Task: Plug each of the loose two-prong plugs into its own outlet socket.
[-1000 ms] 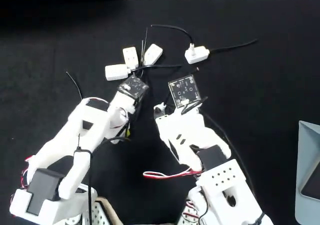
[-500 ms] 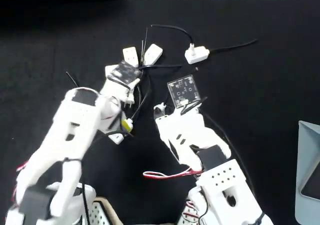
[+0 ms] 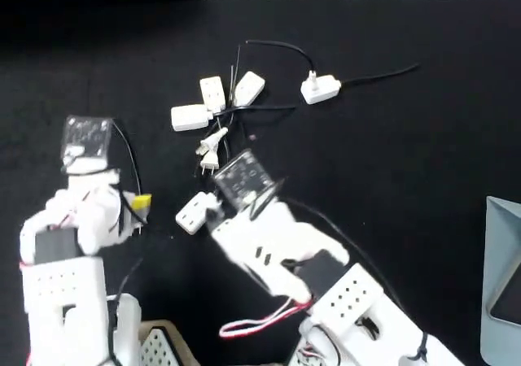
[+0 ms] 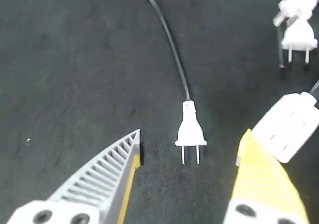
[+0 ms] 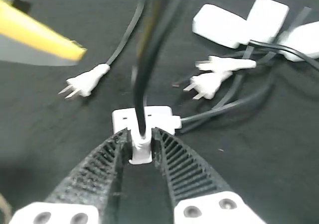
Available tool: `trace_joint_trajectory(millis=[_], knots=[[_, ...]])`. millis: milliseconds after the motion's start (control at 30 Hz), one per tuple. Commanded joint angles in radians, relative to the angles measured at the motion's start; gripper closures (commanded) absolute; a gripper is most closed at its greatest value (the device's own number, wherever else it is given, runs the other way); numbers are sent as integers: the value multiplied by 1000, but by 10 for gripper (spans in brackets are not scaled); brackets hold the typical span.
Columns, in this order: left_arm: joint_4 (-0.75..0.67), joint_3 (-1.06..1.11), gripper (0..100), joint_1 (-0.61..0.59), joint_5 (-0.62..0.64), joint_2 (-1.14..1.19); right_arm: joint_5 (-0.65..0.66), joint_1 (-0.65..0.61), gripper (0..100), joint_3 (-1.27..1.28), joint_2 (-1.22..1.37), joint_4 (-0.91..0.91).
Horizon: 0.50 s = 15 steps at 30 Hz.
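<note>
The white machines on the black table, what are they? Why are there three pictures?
They are two robot arms, each ending in a pincer called a gripper. One picture looks down over the black table; the other two come from a camera on each arm's wrist. On the table lie white outlet sockets and plugs on black cords. The right gripper is shut on a white plug, right at a socket block. The left gripper is open by a loose plug, which it does not hold.

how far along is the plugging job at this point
No plug is visibly seated yet. In hand: right gripper shut on a plug at a socket block. Left to do: a loose plug by the open left gripper, two other plugs lying free.
</note>
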Motion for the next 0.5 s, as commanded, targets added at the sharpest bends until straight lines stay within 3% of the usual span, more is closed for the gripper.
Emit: trace_joint_trajectory(millis=[0,200,467], knots=[[6,96,694,-18,49,-212,5,-91,986,-38,-8,-25],[-14,205,694,-18,95,-385,0,-110,986,-105,165,-87],[-14,248,694,-18,97,-420,0,-110,987,-114,409,-304]])
